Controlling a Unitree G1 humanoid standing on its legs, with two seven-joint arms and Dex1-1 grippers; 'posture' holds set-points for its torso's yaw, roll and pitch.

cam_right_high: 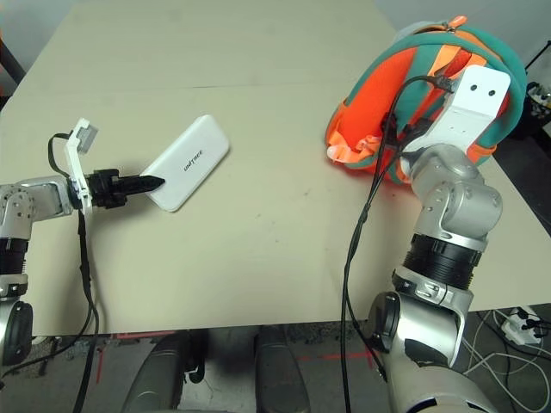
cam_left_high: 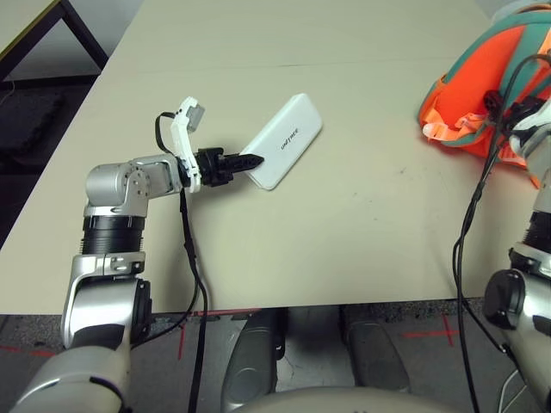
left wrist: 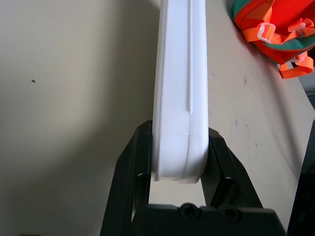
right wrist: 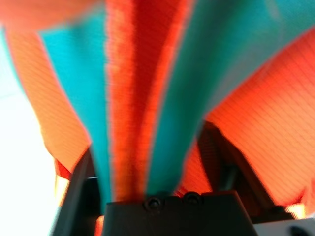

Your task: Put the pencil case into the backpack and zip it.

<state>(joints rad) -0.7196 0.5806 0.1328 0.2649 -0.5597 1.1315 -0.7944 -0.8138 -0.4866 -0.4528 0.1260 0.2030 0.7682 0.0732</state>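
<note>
1. Pencil case (cam_left_high: 285, 140) – white, flat, lettering up, held aslant just above the tabletop (cam_left_high: 344, 232), well apart from the backpack (cam_right_high: 430, 95) at the far right.
2. Gripped at its near short end by the left tool (left wrist: 178, 169), black fingers (left wrist: 129, 172) pressed on both flat faces – seemingly a hold meant for carrying it endwise, long edge leading, into an opening.
3. Backpack slumped on its side near the right edge of the tabletop, orange panels and teal trim facing in, pale buckles (cam_left_high: 448, 129) spilling toward the middle.
4. Right tool (right wrist: 147, 184) right up against the backpack, a teal-and-orange fold of fabric between its fingers; cannot tell whether clamped or merely straddling – probably there to steady or spread the mouth.
5. Bare tabletop between case and backpack – plenty of room for a sideways carry; only the loose straps and the right arm's black cables (cam_right_high: 370, 198) likely to snag.
</note>
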